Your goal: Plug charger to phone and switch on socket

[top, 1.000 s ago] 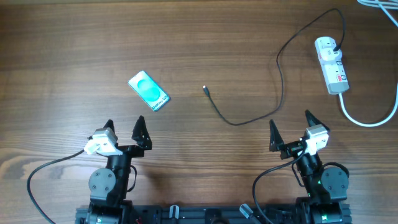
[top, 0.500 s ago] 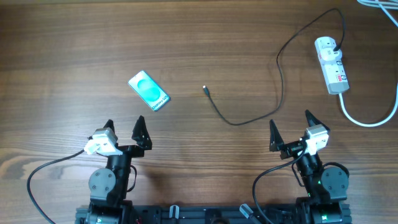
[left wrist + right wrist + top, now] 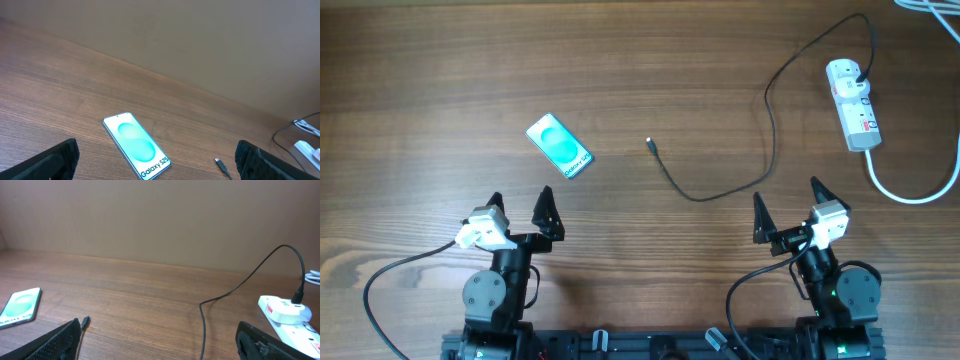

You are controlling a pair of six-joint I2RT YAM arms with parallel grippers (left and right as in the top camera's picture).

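Observation:
The phone (image 3: 559,146) lies flat on the table, left of centre, its teal screen up with "Galaxy S25" on it; it also shows in the left wrist view (image 3: 136,145) and the right wrist view (image 3: 20,307). The charger cable (image 3: 767,110) runs from the white socket strip (image 3: 853,105) in a long curve to its connector tip (image 3: 650,144), which lies loose to the right of the phone. The tip shows in both wrist views (image 3: 219,162) (image 3: 85,321). My left gripper (image 3: 520,208) and right gripper (image 3: 787,205) are both open and empty near the front edge.
A thick white cord (image 3: 920,190) loops from the socket strip off the right edge. The strip and its black plug show at the right of the right wrist view (image 3: 287,311). A plain wall stands behind the table.

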